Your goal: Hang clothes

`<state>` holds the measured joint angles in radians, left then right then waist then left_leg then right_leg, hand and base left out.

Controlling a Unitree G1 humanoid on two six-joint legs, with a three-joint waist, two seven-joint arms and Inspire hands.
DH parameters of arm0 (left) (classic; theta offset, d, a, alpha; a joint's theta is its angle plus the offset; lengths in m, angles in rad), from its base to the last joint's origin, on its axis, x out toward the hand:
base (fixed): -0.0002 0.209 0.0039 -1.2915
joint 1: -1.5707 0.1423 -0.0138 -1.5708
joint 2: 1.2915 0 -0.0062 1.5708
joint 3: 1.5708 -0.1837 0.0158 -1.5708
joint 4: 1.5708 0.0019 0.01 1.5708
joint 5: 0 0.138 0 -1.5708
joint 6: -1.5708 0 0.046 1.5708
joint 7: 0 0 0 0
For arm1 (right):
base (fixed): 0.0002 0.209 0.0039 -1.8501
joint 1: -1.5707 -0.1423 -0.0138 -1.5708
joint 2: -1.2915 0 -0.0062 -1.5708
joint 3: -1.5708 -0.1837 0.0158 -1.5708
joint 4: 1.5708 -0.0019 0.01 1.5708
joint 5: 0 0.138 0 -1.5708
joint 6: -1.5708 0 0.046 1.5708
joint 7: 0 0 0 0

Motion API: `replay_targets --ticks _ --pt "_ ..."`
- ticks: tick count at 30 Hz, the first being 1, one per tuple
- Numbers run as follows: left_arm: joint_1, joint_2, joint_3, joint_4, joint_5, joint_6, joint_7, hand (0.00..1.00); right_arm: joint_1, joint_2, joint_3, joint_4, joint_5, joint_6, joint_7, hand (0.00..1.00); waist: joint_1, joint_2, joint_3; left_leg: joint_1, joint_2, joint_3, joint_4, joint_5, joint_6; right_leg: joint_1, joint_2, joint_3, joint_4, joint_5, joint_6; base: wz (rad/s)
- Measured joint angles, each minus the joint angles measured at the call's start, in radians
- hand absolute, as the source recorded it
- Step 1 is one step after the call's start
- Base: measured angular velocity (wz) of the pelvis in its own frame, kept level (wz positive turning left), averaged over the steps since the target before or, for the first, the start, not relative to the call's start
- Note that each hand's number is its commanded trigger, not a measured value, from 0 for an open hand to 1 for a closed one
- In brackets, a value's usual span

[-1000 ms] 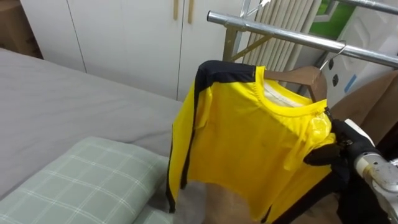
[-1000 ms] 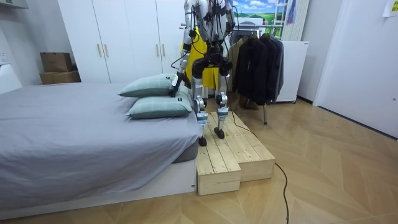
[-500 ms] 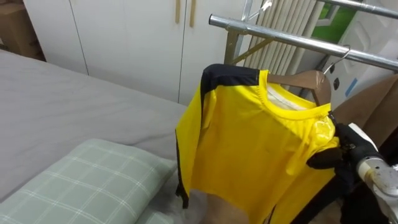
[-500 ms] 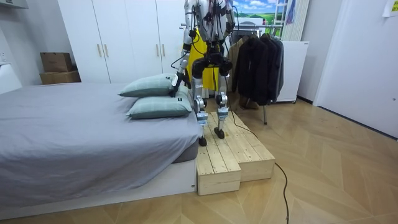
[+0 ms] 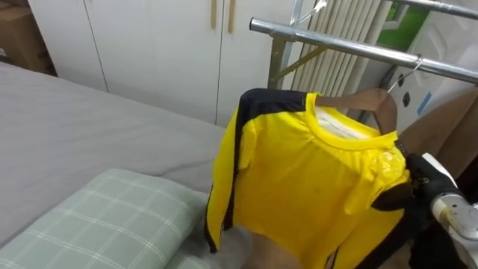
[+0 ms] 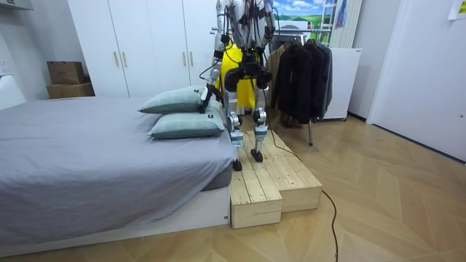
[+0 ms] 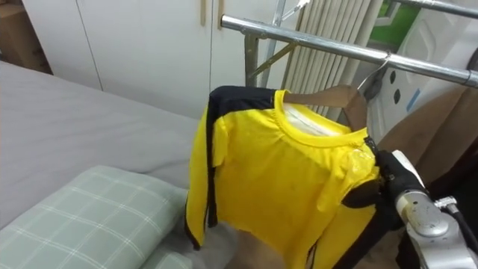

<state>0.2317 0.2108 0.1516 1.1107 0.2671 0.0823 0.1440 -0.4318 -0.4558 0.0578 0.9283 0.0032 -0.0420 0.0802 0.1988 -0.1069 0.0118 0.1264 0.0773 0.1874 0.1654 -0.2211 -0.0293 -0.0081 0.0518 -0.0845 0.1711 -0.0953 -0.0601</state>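
Note:
A yellow shirt [image 5: 306, 179] with black shoulder and sleeve trim hangs on a wooden hanger [image 5: 366, 101]. The hanger's wire hook [image 5: 407, 66] reaches up to the metal rail [image 5: 336, 46]; whether it sits over the rail I cannot tell. My right hand [image 5: 418, 183] comes in from the lower right. Its dark fingers are curled on the shirt's shoulder at the hanger's end. In the room view my left hand [image 6: 210, 93] hangs low at my side above the pillows.
I stand on a wooden platform [image 6: 269, 178] beside the grey bed [image 5: 75, 127]. A checked pillow [image 5: 97, 224] lies to the left of the shirt, white wardrobe doors [image 5: 149, 45] stand behind. Dark clothes [image 6: 302, 73] hang further along the rack, and a brown garment [image 5: 448, 119] is near my right hand.
The shirt has swung a little to the left and its black shoulder has dipped. My right hand has shifted slightly right and down, still holding the shirt.

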Motion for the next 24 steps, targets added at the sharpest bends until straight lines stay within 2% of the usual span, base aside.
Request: replay_targets --ticks 24 --pt "-0.005 0.001 0.0 0.012 -0.001 0.001 -0.001 0.0 -0.002 0.0 -0.006 0.02 0.023 0.0 -0.013 0.0 -0.005 -0.004 -0.0019 -0.004 0.0 0.003 -0.002 0.0 0.0 -0.006 0.002 0.002 0.0 0.0 0.0 0.0"
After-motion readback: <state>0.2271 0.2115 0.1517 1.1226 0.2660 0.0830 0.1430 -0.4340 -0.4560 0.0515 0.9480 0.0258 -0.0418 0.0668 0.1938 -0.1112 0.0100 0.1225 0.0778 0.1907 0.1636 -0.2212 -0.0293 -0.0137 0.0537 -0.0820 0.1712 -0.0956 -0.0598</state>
